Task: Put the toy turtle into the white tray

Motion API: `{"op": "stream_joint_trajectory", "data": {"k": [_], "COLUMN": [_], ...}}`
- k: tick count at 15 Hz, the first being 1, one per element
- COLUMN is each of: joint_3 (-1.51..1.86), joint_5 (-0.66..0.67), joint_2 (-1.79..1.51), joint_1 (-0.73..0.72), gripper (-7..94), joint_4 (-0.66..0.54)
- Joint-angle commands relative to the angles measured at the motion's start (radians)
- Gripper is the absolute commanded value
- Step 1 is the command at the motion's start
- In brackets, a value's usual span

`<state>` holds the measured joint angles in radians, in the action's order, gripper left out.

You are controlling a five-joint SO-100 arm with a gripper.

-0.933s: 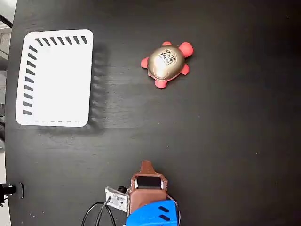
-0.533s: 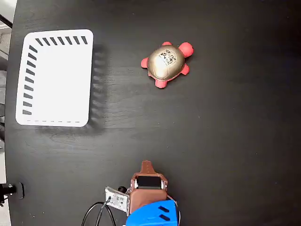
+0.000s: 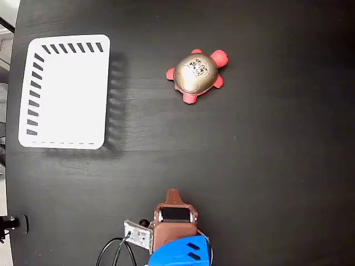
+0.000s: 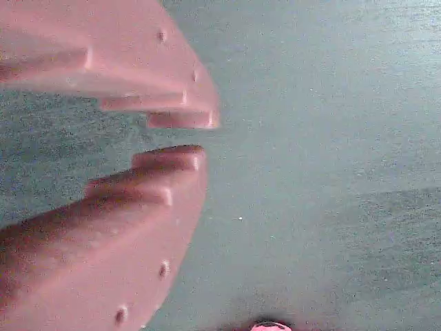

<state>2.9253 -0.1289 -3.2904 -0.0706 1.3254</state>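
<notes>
A black, faintly wood-grained table [image 3: 266, 166] fills almost the whole fixed view; only a thin strip of pale floor or wall shows along its left edge, where a small dark clamp-like fitting [image 3: 11, 224] sits at about 8 o'clock. The toy turtle [image 3: 196, 75] rests on the bare surface slightly above centre, toward 12 o'clock, gold shell up, red head pointing to the upper right. The white tray [image 3: 66, 91] lies flat at about 10 o'clock, well apart from the turtle, its slotted walls casting soft shadows on the table. The arm's brown gripper [image 3: 173, 195] sits at 6 o'clock, above a blue housing [image 3: 182, 253] with a black cable [image 3: 113, 250] looping beside it. In the wrist view the gripper's fingers [image 4: 172, 179] are nearly closed, a narrow gap between their tips, gripping nothing, and a sliver of red shows at the bottom edge.
</notes>
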Motion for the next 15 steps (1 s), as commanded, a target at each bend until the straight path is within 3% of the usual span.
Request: {"op": "stream_joint_trajectory", "data": {"k": [1,9,15], "joint_3": [-0.018,-0.026,-0.216], "joint_5": [-0.014,-0.009,0.091], "joint_2": [-0.075,-0.051,0.43], "joint_1": [-0.011,-0.023,-0.034], "gripper": [0,0,0], "joint_4": [0.023,0.017,-0.195]}}
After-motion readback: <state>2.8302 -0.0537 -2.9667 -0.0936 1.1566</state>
